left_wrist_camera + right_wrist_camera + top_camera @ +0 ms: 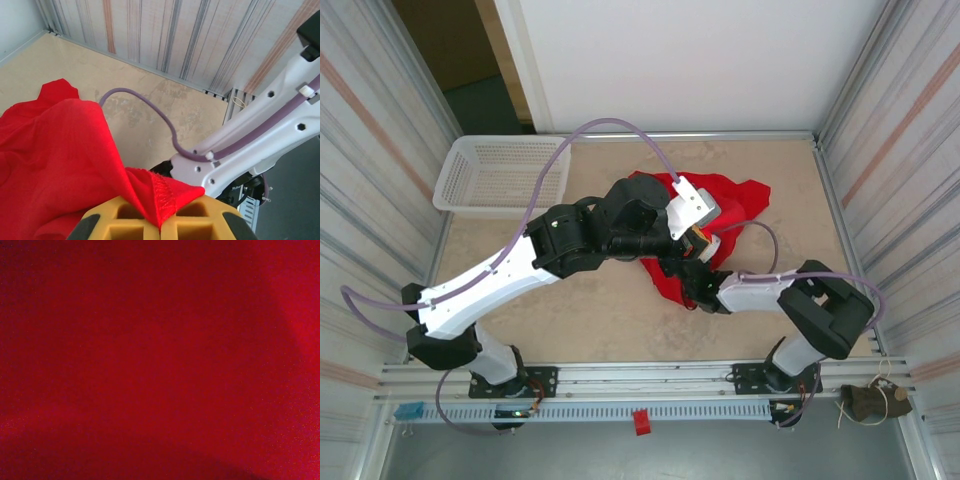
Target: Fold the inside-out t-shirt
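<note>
The inside-out t-shirt point(728, 198) is a bunched heap of bright red cloth in the middle of the table. My left gripper point(161, 220) is shut on a hemmed edge of the t-shirt point(55, 160), and the fabric rises in a fold out of its yellow fingers point(120, 215). From above, the left gripper point(694, 246) hangs over the middle of the heap. My right gripper point(686, 284) pushes into the cloth's near edge, its fingers buried. Red fabric point(160, 360) covers the right wrist view, so what those shut fingers hold cannot be seen.
A white mesh basket point(500, 176) stands at the back left. Corrugated walls point(370, 150) close in both sides. My right arm's white link point(250, 145) and a purple cable point(150, 102) lie just beyond the left fingers.
</note>
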